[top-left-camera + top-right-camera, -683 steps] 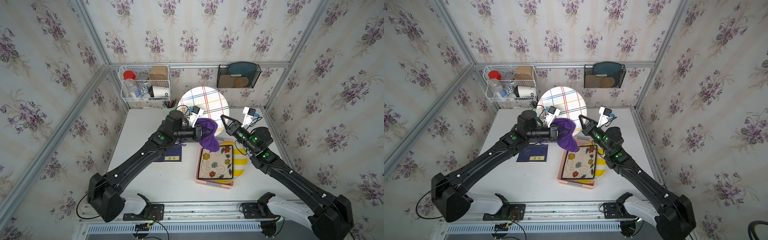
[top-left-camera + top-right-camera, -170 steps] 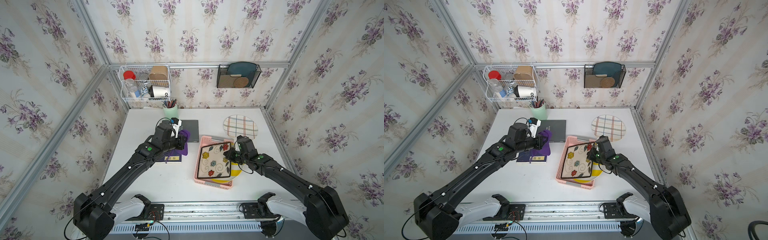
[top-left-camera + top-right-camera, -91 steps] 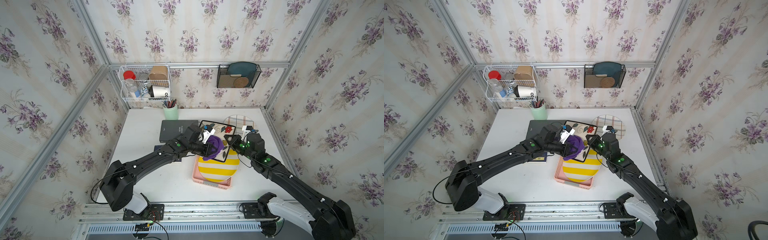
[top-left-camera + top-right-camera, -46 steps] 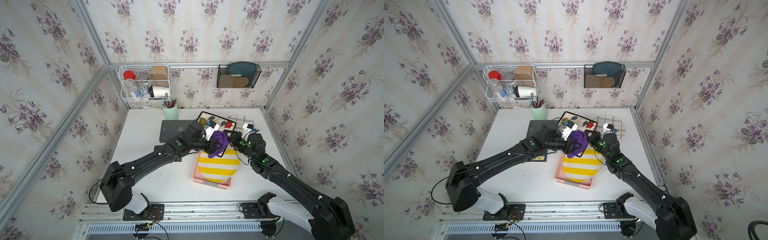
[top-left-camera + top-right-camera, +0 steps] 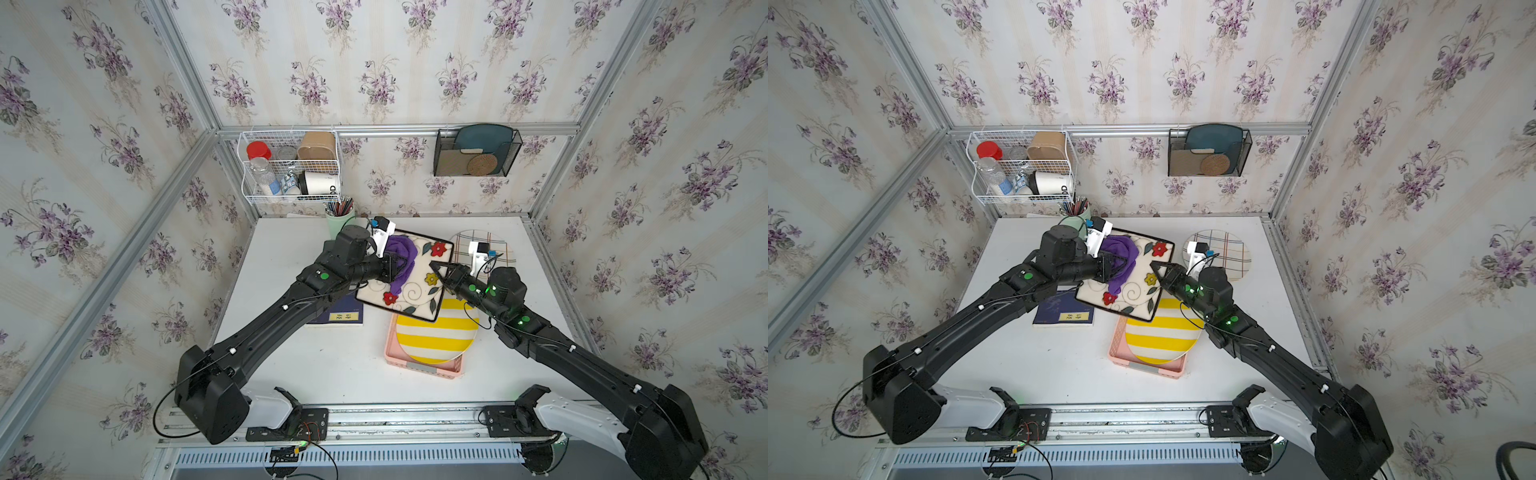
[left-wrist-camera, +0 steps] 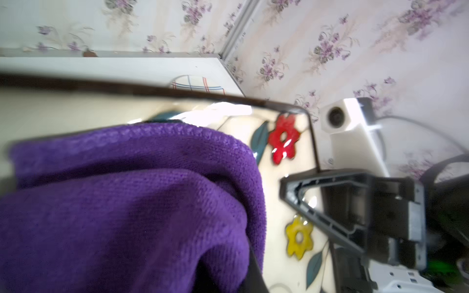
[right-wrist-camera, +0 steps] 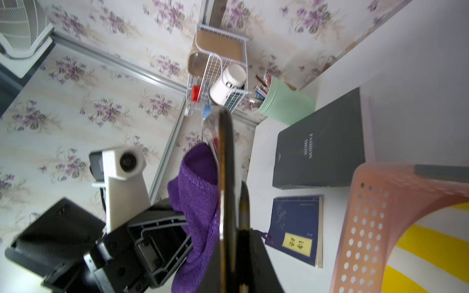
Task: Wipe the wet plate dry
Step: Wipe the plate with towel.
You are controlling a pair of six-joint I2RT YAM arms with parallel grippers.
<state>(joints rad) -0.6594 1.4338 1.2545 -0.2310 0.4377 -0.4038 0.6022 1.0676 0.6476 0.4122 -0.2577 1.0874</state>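
1. Fingers of my left gripper (image 5: 395, 266) clamp the cloth (image 5: 400, 250), pressed on the plate (image 5: 415, 289).
2. My right gripper (image 5: 440, 274) pinches the plate's edge, holding it tilted above the table (image 5: 291, 365).
3. Below sits a tray (image 5: 419, 368); flowered walls (image 5: 415, 62) enclose the white table.

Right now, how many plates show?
3: square floral plate in the right gripper; yellow-striped round plate in the pink basket; plaid round plate on the table. Black rack may hide more.
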